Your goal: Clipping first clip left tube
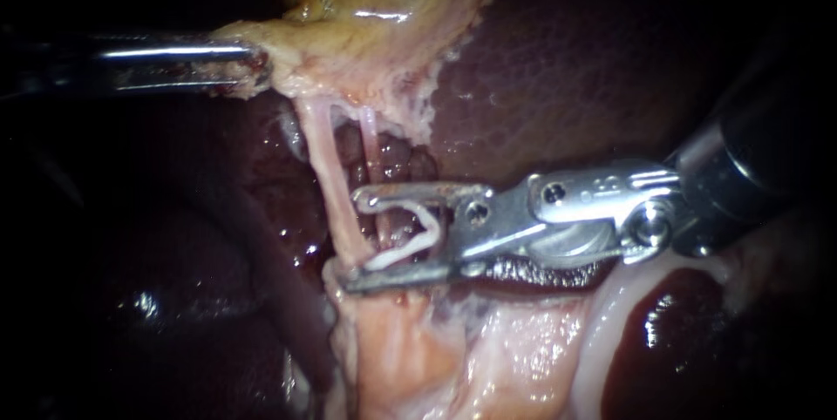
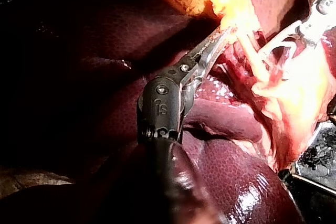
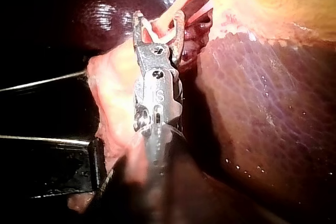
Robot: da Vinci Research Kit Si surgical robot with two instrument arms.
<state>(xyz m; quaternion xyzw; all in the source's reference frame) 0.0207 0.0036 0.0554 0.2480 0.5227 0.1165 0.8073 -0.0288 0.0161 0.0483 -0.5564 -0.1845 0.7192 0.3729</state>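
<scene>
Endoscope close; both wrist views share the left tube (image 1: 330, 180).

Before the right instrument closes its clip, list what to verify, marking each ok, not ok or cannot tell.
1. Jaws of the left instrument holding the gallbladder edge: ok.
2. Left tube stretched straight: ok.
3. Clip seated in the jaws of the right instrument, unclosed: ok.
4. Left tube deep in the clip: not ok, crosses at the tips.
5. Right tube outside the clip: cannot tell.
</scene>
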